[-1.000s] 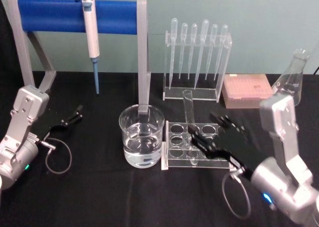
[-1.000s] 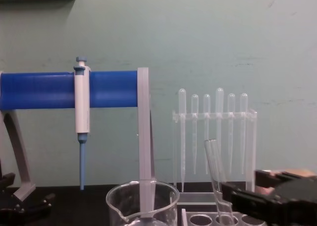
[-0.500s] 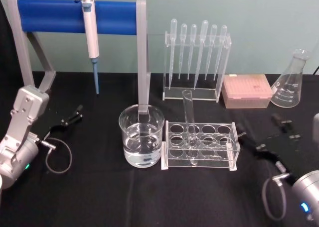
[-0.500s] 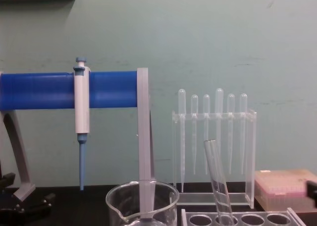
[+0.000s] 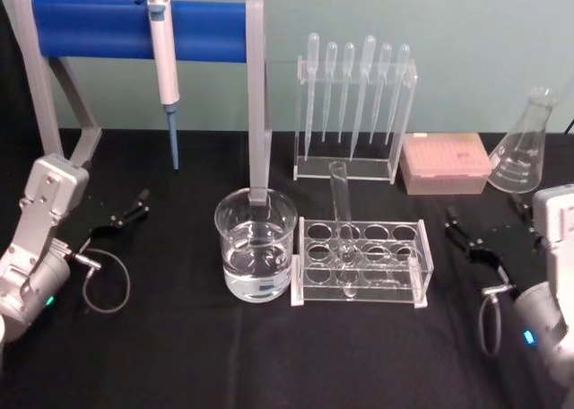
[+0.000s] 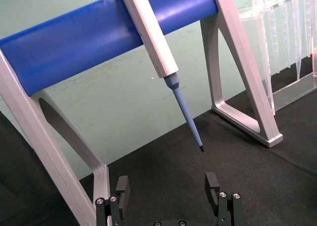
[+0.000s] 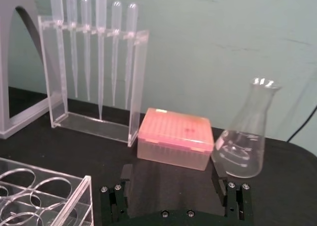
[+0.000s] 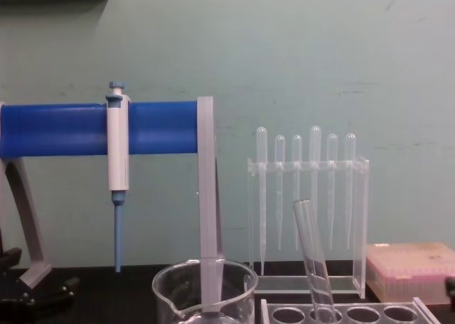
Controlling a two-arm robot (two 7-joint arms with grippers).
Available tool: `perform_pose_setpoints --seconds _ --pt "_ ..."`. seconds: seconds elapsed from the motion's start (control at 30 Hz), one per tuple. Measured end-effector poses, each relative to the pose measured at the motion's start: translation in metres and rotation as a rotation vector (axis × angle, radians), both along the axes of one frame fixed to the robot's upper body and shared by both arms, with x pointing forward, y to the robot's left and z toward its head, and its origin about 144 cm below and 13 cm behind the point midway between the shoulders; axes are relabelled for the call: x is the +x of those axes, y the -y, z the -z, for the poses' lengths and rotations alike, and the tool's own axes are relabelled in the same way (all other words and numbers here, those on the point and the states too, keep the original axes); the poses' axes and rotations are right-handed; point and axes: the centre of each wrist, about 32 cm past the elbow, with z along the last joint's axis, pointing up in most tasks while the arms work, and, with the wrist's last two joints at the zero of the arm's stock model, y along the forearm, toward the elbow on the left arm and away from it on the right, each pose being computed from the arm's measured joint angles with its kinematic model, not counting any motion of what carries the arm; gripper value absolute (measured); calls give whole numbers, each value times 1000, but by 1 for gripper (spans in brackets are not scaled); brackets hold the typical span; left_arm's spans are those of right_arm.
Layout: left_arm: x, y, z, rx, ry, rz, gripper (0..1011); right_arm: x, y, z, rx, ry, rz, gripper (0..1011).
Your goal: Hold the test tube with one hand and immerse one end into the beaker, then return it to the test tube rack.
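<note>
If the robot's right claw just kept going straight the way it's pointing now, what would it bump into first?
Most likely the pink tip box. The open right gripper points across bare black table toward it, with the conical flask just off to one side. Depth is hard to judge.

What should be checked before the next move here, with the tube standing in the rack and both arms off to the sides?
1. Test tube seated in the clear rack, leaning a little: ok.
2. Right gripper clear of tube and rack, open and empty, resting right of the rack: ok.
3. Left gripper parked at the table's left side, open: ok.
4. Beaker upright beside the rack, liquid inside: ok.
5. Tube's lower end wet from dipping: cannot tell.
6. Flask and pink tip box away from the right arm: ok.
</note>
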Motion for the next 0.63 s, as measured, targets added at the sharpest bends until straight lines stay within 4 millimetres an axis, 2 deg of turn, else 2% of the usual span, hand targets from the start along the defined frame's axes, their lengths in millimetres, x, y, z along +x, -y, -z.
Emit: perform_pose_setpoints --seconds 0.2,0.63 --pt "0 0 0 0 0 0 1000 7 -5 12 -4 17 -11 1004" --pt "0 0 0 0 0 0 1000 6 -6 12 -6 23 -5 1004"
